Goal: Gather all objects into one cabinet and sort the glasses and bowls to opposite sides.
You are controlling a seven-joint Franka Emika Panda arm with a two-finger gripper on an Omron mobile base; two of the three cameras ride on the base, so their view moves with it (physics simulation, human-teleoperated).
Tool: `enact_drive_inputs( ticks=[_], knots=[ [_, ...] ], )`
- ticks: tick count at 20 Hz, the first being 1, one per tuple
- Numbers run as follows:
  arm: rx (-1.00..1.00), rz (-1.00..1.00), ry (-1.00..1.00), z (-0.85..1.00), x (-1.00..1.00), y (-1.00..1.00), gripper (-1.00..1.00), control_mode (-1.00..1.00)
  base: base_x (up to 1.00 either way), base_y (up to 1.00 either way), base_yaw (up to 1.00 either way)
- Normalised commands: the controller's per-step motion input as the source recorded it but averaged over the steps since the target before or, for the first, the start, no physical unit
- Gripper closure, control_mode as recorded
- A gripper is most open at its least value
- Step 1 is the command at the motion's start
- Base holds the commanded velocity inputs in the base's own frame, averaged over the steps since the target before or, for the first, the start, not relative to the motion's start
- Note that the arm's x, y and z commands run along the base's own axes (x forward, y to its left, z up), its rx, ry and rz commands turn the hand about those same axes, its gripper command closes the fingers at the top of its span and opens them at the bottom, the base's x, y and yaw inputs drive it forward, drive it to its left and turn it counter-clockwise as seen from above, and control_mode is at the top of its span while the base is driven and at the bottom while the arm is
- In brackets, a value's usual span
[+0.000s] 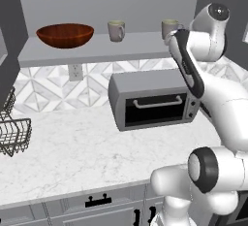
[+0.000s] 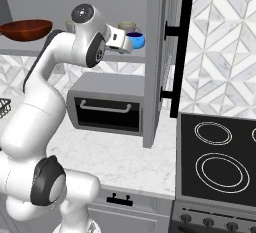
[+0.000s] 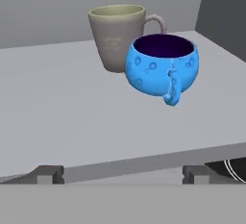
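on the cabinet shelf (image 3: 72, 107) beside the beige mug (image 3: 116, 35), the blue cup (image 3: 161, 64) sits free; tool (image 3: 122, 174) spread wide should back out straight.

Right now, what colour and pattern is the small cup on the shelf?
Bright blue with small raised ring marks, dark inside; the blue cup shows best in the hand view.

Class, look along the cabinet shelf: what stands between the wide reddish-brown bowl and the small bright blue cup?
Two beige handled mugs: one near the wide reddish-brown bowl in the left base view, the other right behind the small bright blue cup in the hand view.
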Motion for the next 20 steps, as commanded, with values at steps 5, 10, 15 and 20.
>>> enact_drive_inputs(
  ticks=[5, 10, 15, 20],
  knots=[
    [0.0, 0.0, 0.0, 0.12, -0.78, 0.27, -1.0, -1.0, 0.0, 0.0, 0.0],
    [0.0, 0.02, 0.0, 0.09, -0.11, 0.65, -1.0, -1.0, 0.0, 0.0, 0.0],
    [0.0, 0.14, 0.0, 0.0, 0.0, 0.91, -1.0, -1.0, 0.0, 0.0, 0.0],
    [0.0, 0.17, 0.0, 0.09, 0.0, 0.87, -1.0, -1.0, 0.0, 0.0, 0.0]
  ],
)
